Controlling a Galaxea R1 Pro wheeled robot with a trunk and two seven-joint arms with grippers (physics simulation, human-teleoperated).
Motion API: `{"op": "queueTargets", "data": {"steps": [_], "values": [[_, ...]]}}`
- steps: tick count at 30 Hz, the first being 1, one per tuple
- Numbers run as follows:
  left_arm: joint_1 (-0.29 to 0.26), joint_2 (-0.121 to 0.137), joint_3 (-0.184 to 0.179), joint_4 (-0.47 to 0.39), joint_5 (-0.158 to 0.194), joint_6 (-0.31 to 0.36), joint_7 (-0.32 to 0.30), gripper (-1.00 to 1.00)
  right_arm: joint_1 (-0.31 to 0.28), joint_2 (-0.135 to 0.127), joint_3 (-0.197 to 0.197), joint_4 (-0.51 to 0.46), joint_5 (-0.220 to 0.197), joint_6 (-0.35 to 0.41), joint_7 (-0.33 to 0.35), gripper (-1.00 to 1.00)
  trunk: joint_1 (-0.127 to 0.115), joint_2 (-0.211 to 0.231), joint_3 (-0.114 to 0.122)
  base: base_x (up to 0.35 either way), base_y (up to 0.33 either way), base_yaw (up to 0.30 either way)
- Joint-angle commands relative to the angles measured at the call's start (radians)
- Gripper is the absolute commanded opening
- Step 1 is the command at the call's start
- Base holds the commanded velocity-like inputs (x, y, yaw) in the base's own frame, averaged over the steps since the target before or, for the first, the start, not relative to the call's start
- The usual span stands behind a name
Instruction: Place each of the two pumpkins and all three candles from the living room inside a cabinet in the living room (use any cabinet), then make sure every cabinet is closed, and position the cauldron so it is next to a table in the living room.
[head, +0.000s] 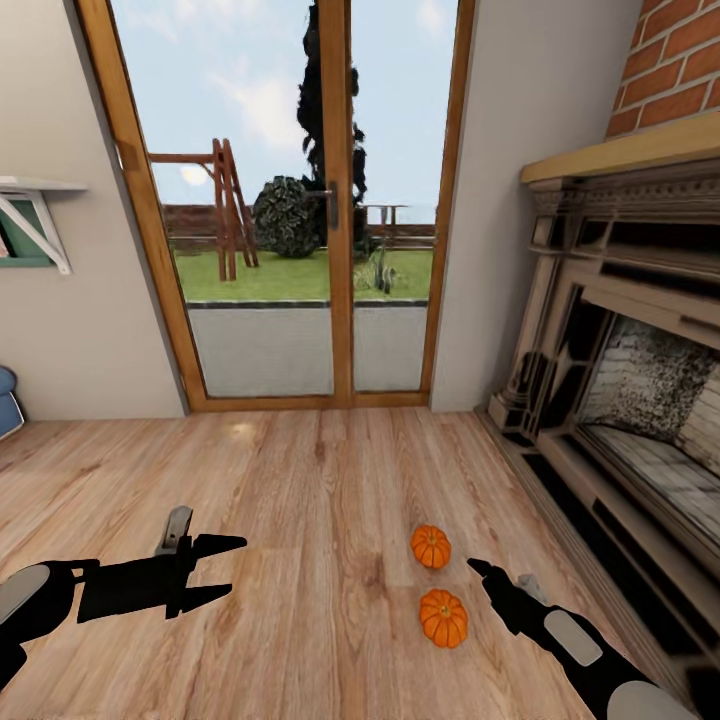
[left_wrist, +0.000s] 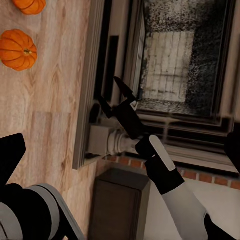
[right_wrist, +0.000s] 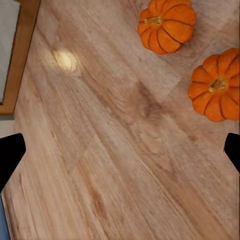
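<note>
Two orange ribbed pumpkins lie on the wooden floor near the fireplace, one farther (head: 430, 546) and one nearer (head: 443, 617). My right gripper (head: 480, 570) hovers just right of them, open and holding nothing. Its wrist view looks down on both pumpkins (right_wrist: 166, 25) (right_wrist: 220, 85), with its fingertips (right_wrist: 10, 155) spread wide. My left gripper (head: 238, 566) hangs open over bare floor well left of the pumpkins. The left wrist view catches the pumpkins (left_wrist: 17, 49) (left_wrist: 30, 5) and the right gripper (left_wrist: 108, 89) with its fingers apart. The candles, cauldron and table are out of view.
A stone fireplace (head: 620, 380) lines the right side, its hearth edge close to the pumpkins. Glazed wooden doors (head: 335, 300) stand ahead. A wall shelf (head: 35, 215) is at the left. A dark brown box-like unit (left_wrist: 120, 205) sits beside the fireplace base; I cannot tell whether it is the cabinet.
</note>
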Motion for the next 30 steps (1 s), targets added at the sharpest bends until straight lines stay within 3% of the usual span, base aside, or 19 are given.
{"op": "queueTargets", "data": {"steps": [1, 30], "values": [[-0.001, 0.001, -0.001, -0.001, 0.011, 0.0, 0.009, 1.0, -0.001, -0.001, 0.004, 0.001, -0.005, -0.002, 0.002, 1.0, 0.004, -0.008, -0.004, 0.0, 0.0, 0.0], [-0.001, 0.001, -0.001, -0.001, 0.011, 0.0, 0.009, 1.0, -0.004, 0.004, 0.007, 0.072, -0.005, -0.004, -0.057, 1.0, 0.115, -0.211, -0.095, 0.0, 0.0, 0.0]]}}
